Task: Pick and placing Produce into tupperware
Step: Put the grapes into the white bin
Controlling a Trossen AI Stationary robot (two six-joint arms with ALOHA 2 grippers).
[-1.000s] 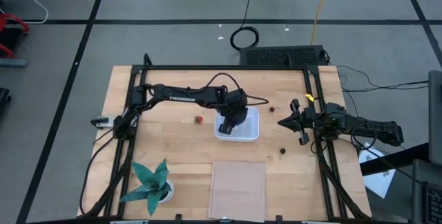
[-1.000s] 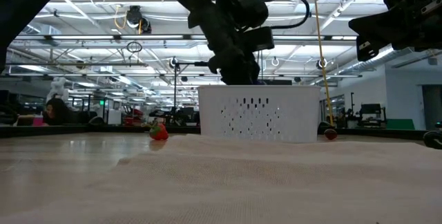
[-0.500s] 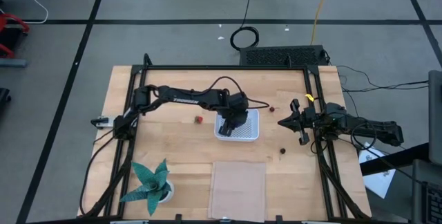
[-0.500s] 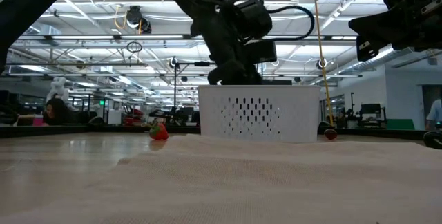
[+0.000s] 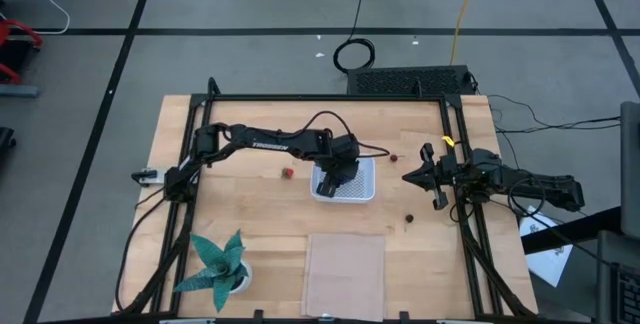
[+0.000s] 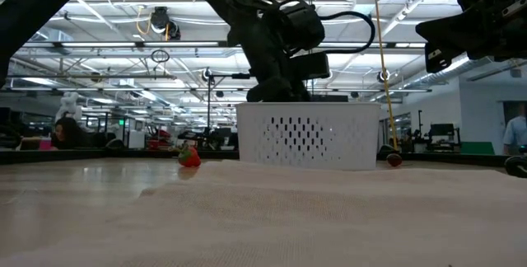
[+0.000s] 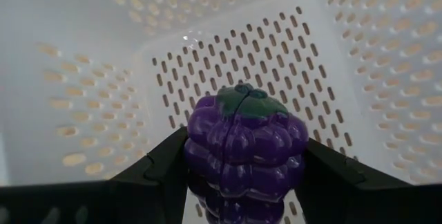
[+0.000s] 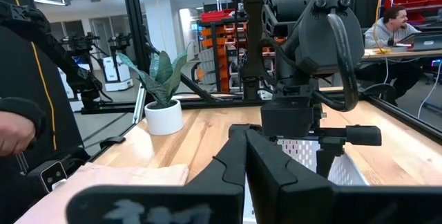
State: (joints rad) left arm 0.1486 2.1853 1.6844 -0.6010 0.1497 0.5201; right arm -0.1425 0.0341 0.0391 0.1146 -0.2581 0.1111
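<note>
Jaws of the left gripper [image 7: 243, 182] pinch the purple toy grape bunch [image 7: 245, 148] from both sides, one dark finger against each flank, and hold it low inside the white perforated tupperware [image 7: 103, 113], with its green-capped top pointing toward the slotted floor. The bunch looks like a hard, light moulded lump; its knobbly berries give the fingers ridges to bite on, yet the glossy rounded skin could let it roll or squirt out of a shallow pinch, so the broad middle where it is held now seems the safest place to grip. From above, the left gripper [image 5: 333, 176] sits over the container [image 5: 362, 192], which stands near the middle of the wooden bench [image 5: 260, 224]. The small red piece [image 5: 287, 173] lies just beside the container toward the left arm's base. One dark ball [image 5: 394, 157] lies on the other side of the container and the other dark ball [image 5: 411, 218] well apart toward the right arm; being tiny and round, these probably roll at a touch and want a centred pinch. The right gripper [image 5: 418, 176] waits at the bench's right edge, jaws pressed together and holding nothing.
</note>
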